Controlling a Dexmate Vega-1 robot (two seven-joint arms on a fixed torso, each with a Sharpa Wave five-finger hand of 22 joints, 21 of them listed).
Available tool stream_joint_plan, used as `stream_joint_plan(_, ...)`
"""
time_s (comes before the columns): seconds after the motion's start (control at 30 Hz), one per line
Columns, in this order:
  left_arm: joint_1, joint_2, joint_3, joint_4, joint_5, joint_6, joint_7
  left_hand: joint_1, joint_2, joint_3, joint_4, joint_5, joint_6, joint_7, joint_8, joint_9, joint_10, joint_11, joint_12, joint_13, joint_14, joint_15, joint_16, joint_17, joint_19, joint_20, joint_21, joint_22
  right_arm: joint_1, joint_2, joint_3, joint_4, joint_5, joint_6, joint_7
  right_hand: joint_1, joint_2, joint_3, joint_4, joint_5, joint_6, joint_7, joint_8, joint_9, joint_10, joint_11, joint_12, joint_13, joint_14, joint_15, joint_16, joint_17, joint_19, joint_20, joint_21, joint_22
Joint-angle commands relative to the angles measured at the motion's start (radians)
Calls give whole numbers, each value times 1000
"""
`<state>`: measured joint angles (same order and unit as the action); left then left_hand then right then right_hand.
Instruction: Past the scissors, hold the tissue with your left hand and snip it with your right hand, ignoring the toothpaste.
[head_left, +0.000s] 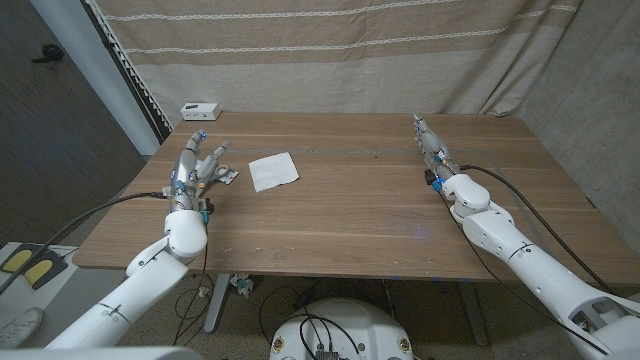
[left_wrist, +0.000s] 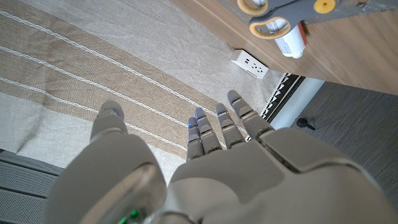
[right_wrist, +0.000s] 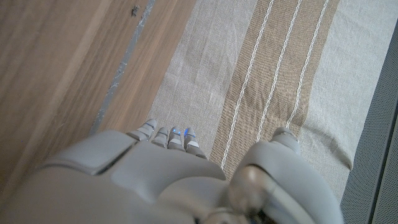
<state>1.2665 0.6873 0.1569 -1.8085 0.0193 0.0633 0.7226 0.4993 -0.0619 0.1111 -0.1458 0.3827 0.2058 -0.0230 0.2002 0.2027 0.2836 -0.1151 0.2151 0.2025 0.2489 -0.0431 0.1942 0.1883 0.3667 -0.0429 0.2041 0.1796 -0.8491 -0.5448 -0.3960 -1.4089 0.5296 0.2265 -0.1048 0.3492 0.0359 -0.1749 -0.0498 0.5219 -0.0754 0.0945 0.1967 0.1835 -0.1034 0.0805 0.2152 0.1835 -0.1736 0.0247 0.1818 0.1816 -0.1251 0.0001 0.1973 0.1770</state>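
White tissue (head_left: 273, 171) lies just beside your spread, empty left hand (head_left: 198, 166), well apart from your straight-fingered, empty right hand (head_left: 432, 147).

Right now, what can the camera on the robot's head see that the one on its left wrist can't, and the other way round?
Only the head view shows the white tissue lying flat and the right robot hand at the table's far right. Only the left wrist view shows the scissors' yellow-lined handles and a white tube's end close up. Both show the left robot hand, fingers spread and holding nothing, the wooden table, the striped curtain and a white power strip.
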Motion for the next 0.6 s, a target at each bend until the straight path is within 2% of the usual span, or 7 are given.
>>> stream_joint_plan(0.03,65,-7,-41,-55,-8,53,27,1,-15,-1,6,-6,20,2,12,3,17,7,9,6,25,-85,14,3,20,-69,13,3,7,1,-5,5,0,-5,9,14,2,-7,-3,7,7,6,2,4,8,6,6,4,-8,-4,9,-1,0,7,0,3)
stream_joint_plan(0.13,67,-10,-45,-58,0,66,38,3,-15,-2,7,-8,45,20,21,3,30,10,13,6,36,-78,17,4,23,-63,14,5,5,2,-5,4,5,-12,8,14,2,-8,-3,7,7,6,2,4,10,5,6,4,-7,-3,9,-1,0,9,0,3)
stream_joint_plan(0.4,72,-2,-48,-69,4,96,27,12,-6,4,6,-12,79,29,33,3,48,20,19,7,48,-75,19,6,27,-58,14,6,3,-4,-9,-4,-14,-9,-2,13,3,-10,-2,7,1,6,0,4,8,4,6,4,-12,-2,6,-1,-4,9,-1,3)
stream_joint_plan(0.43,71,-5,-48,-67,5,97,31,13,-6,4,6,-12,83,27,34,3,50,16,19,7,50,-74,20,6,28,-58,14,6,2,-1,-8,-2,-12,-2,-1,14,2,-11,-3,8,0,6,-1,4,8,4,5,4,-12,-1,6,-1,-3,9,-1,3)
stream_joint_plan(0.47,70,-9,-48,-65,5,99,35,17,-4,6,6,-14,94,12,38,4,55,13,21,7,59,-80,22,6,29,-57,14,7,2,1,-8,-1,-10,0,1,15,2,-11,-4,8,0,5,-1,4,8,5,5,4,-13,-2,6,-1,-3,9,-1,3)
stream_joint_plan(0.53,70,-11,-51,-67,0,106,34,20,-4,6,5,-16,111,-1,44,5,71,2,26,7,69,-80,25,7,35,-58,16,7,-1,0,-9,-6,-13,-4,-5,16,2,-11,-4,8,0,5,-1,4,9,3,5,4,-12,-3,6,-1,-3,9,-1,3)
stream_joint_plan(0.6,68,-12,-53,-68,-1,116,34,22,-5,6,5,-17,122,-4,48,6,78,1,28,8,69,-80,24,7,36,-59,16,7,-4,3,-7,-8,-8,-4,-7,17,1,-11,-5,9,0,4,0,4,9,3,6,4,-12,-3,6,-1,-3,8,-1,3)
